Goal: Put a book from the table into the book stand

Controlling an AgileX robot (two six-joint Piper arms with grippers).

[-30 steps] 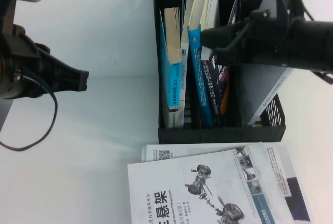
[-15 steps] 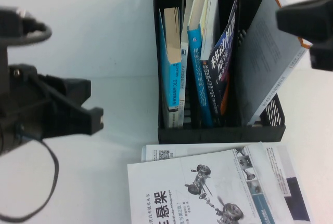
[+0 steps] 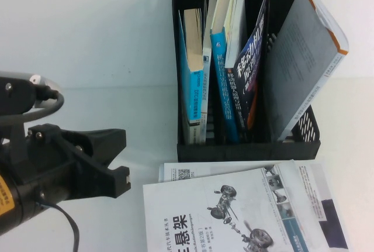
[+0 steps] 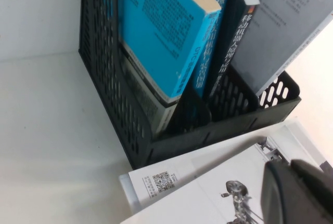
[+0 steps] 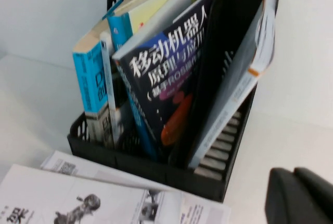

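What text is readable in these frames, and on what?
"移动机器人" on the navy book in the book stand; the smaller title lines under it read "原理与应用" and "(基于ROS…".
"悬架" on the white book lying on the table.
QR code on the sheet beneath: not readable.
Blue book spines: too small.
Orange label on the left arm: too small.
Right gripper: no markings.

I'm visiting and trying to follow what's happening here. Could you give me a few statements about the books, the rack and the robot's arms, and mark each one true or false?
1. The book with the navy cover stands in the book stand. True.
2. The white-covered book is in the stand. False: it lies on the table in front of it.
3. The left gripper holds a book. False: it hovers over bare table, holding nothing.
4. The right gripper grips the stand. False: it is apart from it.
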